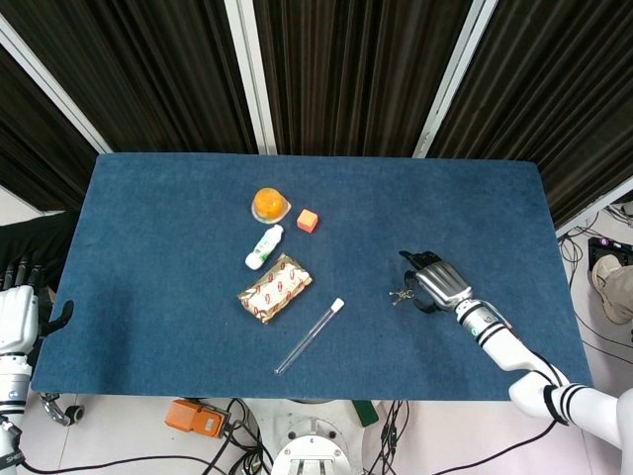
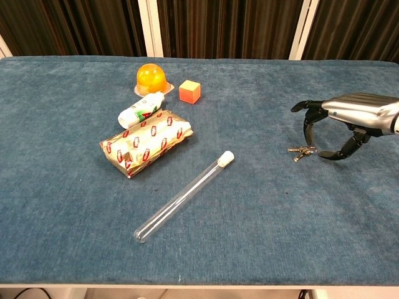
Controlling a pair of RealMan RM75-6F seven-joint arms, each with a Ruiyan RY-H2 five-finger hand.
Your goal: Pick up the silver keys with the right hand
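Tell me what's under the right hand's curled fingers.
The silver keys lie flat on the blue table, beneath the right hand. Whether its fingertips touch them is hidden.

The right arm enters the head view from the 5 o'clock corner, its white forearm with dark bands running up toward 10 o'clock and ending in a silver wrist. The right hand [image 1: 435, 281] sits at the end, palm down, its silver back facing up. In the chest view this right hand [image 2: 349, 115] reaches in from 3 o'clock, dark fingers [image 2: 308, 128] arched downward and spread apart from the thumb, their tips low near the table, holding nothing. The left hand [image 1: 20, 307] shows at the 8 o'clock edge of the head view, white, dark fingers pointing up; its grip cannot be made out.
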